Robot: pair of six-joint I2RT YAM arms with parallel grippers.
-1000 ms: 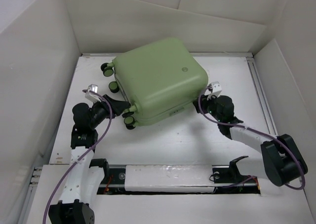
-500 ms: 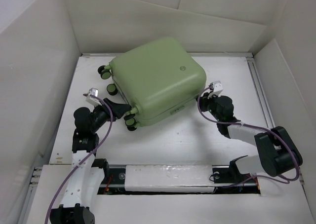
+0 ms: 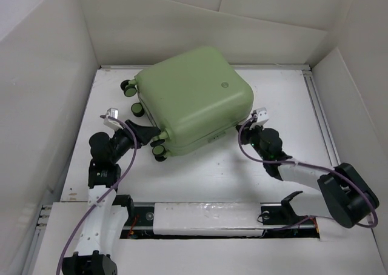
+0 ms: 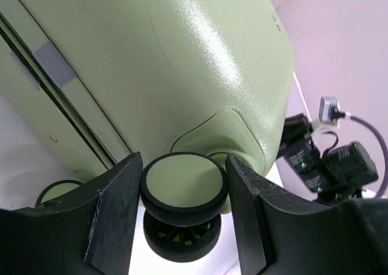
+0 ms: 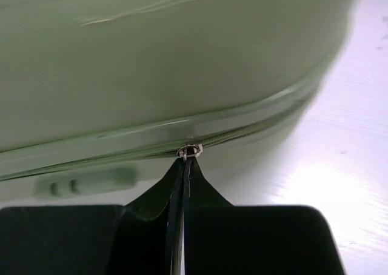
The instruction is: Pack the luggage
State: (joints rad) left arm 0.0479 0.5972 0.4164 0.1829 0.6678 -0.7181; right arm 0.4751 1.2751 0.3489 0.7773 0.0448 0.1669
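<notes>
Luggage (image 3: 194, 99) lies closed and flat on the table (image 3: 212, 172), so my left gripper (image 3: 147, 135) clamps the wheel (image 4: 183, 184) at its near-left corner to steady it while my right gripper (image 5: 183, 166), fingers pressed together at its near-right side, pinches what looks like the zipper pull (image 5: 190, 149).

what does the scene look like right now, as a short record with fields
luggage: closed, lying flat on the table, badge facing up
left pincer: clamped on a wheel at the near left corner
right pincer: shut, pinching the zipper pull on the seam at the near right side
loose items to pack: none visible
</notes>
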